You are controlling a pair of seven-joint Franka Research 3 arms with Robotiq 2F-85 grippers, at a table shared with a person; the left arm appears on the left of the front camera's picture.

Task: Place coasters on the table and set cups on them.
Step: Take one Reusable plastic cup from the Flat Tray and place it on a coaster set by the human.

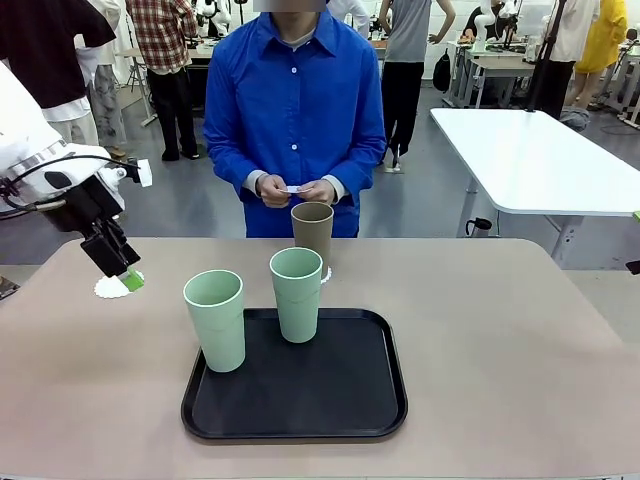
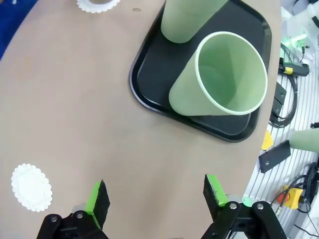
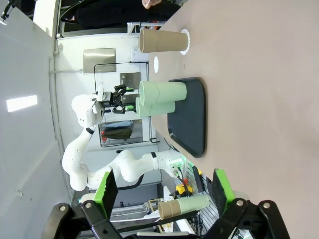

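Coaster 1 (image 1: 106,289) lies flat on the worktop (image 1: 500,330) at its left side, well apart from the tray (image 1: 350,400). The left gripper (image 2: 155,196) hangs over this spot with its jaws apart and nothing between them. In the left wrist view, coaster 1 sits just beside one finger, outside the gap. Whether the finger touches it cannot be told.

Coaster 2 (image 2: 88,7) lies at the far side of the worktop, in front of the person. The brown cup (image 1: 312,235) stands upright on it.

Two mint cups stand upright on the black tray: the left mint cup (image 1: 215,320) at the tray's left edge and the right mint cup (image 1: 297,293) at its far edge. They are close together but apart.

The right gripper (image 3: 164,191) is well apart from the tray and cups, jaws apart and empty.

The person's hands (image 1: 295,190) are held together above the brown cup, pinching a small white item (image 1: 293,189) that is too small to identify.
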